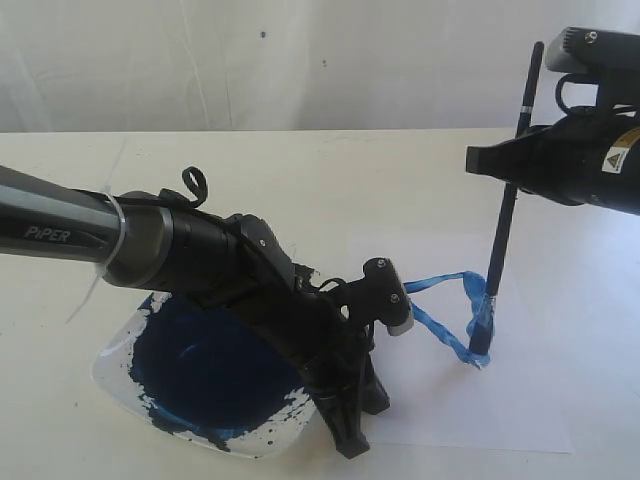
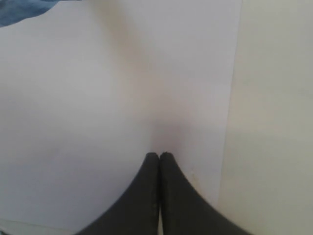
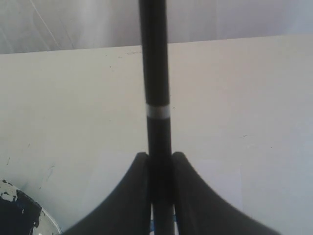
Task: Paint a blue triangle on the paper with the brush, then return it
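The brush (image 1: 500,250) stands nearly upright, its black handle clamped in my right gripper (image 1: 490,160), which is shut on it. Its blue-stained tip touches the paper (image 1: 520,400) at the lower right corner of the blue triangle (image 1: 445,325), a streaky outline. In the right wrist view the handle (image 3: 155,73) runs up between the fingers of the gripper (image 3: 160,156). My left gripper (image 1: 350,445) is shut, holds nothing, and its tips are down at the paper's near left corner. In the left wrist view its tips (image 2: 159,155) meet over the white sheet (image 2: 73,122), with a blue stroke (image 2: 24,10) in one corner.
A clear plate (image 1: 110,365) holding a dark blue pool of paint (image 1: 210,365) lies left of the paper, under the left arm. Its rim (image 3: 46,225) shows in the right wrist view. Cream tabletop (image 1: 350,170) stretches behind, up to a white backdrop.
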Robot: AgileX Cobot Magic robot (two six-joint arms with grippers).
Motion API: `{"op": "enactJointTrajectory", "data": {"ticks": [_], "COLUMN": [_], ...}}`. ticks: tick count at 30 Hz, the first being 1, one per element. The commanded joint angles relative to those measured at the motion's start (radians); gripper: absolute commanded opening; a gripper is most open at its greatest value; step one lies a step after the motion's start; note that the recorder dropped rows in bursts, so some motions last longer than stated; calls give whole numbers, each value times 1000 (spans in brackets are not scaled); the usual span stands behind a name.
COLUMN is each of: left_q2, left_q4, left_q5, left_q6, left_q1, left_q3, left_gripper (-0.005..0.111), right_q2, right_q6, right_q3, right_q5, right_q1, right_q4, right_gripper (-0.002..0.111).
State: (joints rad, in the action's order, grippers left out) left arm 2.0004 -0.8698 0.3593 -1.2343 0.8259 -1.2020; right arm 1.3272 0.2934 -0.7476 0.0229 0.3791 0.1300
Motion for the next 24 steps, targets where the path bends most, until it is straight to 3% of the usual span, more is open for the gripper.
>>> {"op": "enactJointTrajectory", "data": {"ticks": [1,24], "left_q2": [8,8], "left_q4": [-9,-9], "left_q5": [27,29], "left_q6": [0,0], "left_q1": [5,5], "left_q3": [1,1], "left_gripper": [0,0], "right_q2": [-7,63], "right_q6": [-8,-41], "right_q3": [1,1], "right_q5": [0,78], "right_q1": [-1,-1], "right_q4": [2,2], "right_gripper": [0,0]}}
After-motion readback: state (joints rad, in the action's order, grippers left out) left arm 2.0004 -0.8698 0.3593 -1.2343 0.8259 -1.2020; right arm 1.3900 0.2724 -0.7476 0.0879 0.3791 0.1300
